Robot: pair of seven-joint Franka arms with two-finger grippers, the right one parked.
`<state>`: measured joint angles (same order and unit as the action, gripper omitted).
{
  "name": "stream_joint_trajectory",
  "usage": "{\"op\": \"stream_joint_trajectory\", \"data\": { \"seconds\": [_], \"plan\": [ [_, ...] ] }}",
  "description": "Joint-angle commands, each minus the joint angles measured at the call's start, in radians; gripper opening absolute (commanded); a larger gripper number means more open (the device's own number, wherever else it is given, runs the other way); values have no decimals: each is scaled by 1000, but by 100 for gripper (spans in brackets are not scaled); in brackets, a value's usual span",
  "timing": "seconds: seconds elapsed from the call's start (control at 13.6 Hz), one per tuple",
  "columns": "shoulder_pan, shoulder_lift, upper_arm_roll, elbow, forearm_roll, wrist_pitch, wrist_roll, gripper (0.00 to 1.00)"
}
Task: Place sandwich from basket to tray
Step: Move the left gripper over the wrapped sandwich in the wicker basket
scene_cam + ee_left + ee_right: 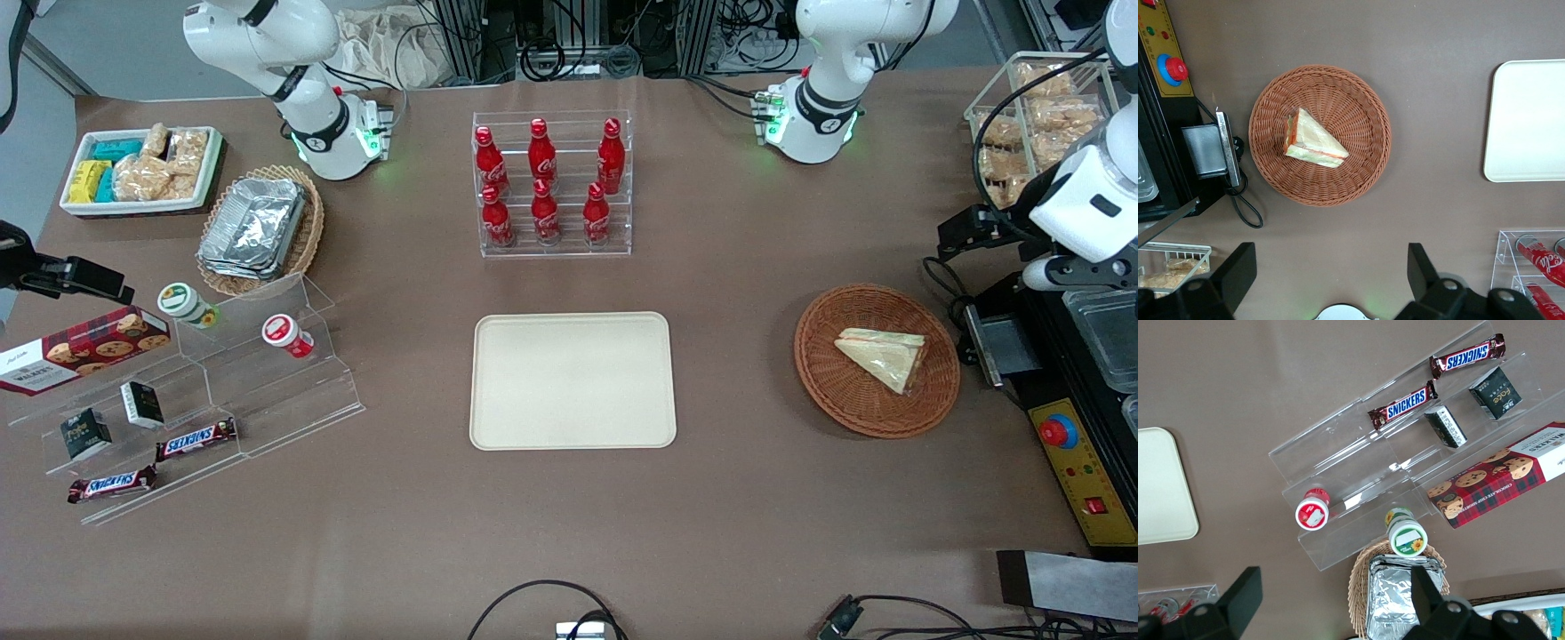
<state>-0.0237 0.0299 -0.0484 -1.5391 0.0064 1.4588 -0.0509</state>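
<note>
The sandwich (885, 356) lies flat in the basket (827, 378), near the worktop's working-arm end; the tray (572, 380) sits well apart at mid-worktop. The gripper (1331, 283) hangs high above, jaws apart. The slick wrap could slip from a pinch (or the light basket lift along). The wedge's long axis runs diagonally, its filling edge facing away from the front camera.

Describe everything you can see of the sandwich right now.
The sandwich is a triangular wedge of pale bread in clear wrap, with orange-red and green filling showing along one edge. It lies flat in the round reddish-brown wicker basket, touching only the weave. The tray stands apart on the table. The gripper hangs open above the table beside the basket, not touching the sandwich.
</note>
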Motion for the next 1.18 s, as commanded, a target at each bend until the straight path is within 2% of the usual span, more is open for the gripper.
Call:
{"op": "stream_joint_trajectory", "data": {
  "seconds": [0.0,0.29,0.51,0.66,0.81,1.1],
  "plan": [
    [-7,4,1,14,6,-18,-26,100],
    [-8,28,1,17,0,-18,-229,100],
    [-7,45,2,4,23,-15,-378,100],
    [-8,32,1,-80,62,3,-504,100],
    [-8,16,1,-157,72,49,-568,100],
    [2,-76,7,-393,70,265,-678,100]
  ]
}}
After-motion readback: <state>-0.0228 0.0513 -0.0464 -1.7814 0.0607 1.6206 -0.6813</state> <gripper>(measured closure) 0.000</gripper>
